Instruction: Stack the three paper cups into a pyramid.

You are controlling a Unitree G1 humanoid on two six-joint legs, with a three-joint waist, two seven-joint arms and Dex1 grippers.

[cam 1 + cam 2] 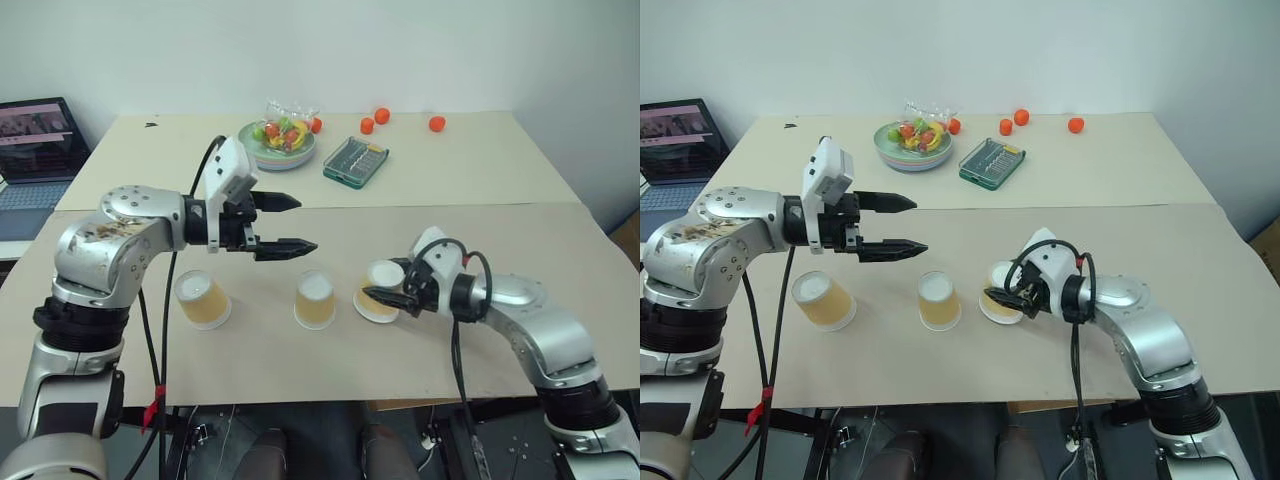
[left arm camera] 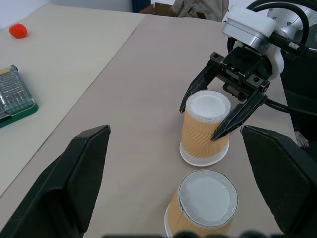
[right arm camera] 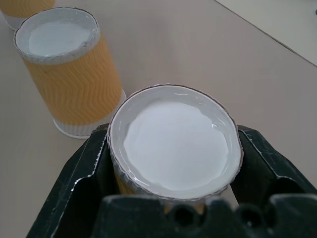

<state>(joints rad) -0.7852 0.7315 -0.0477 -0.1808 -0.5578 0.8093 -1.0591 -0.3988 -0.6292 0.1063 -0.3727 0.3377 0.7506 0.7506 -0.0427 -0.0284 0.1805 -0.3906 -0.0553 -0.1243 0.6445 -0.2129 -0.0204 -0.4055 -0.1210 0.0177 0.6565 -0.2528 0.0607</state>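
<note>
Three paper cups stand upside down in a row near the table's front edge: the left cup [image 1: 203, 298], the middle cup [image 1: 314, 300] and the right cup [image 1: 385, 272]. Each has tan-orange ribbed sides and a white base facing up. My right gripper [image 1: 392, 296] is shut on the right cup [image 3: 176, 144], with one black finger on each side of it, just right of the middle cup [image 3: 64, 79]. That cup leans slightly, and I cannot tell whether it touches the table. My left gripper [image 1: 305, 224] hangs open and empty above the table, behind the gap between the left and middle cups.
At the back of the table are a green plate of fruit [image 1: 277, 140], a green case [image 1: 356, 162] and small orange fruits [image 1: 381, 116]. A laptop [image 1: 35, 150] stands at the far left. A seam [image 1: 450, 206] runs across between the front and back tabletops.
</note>
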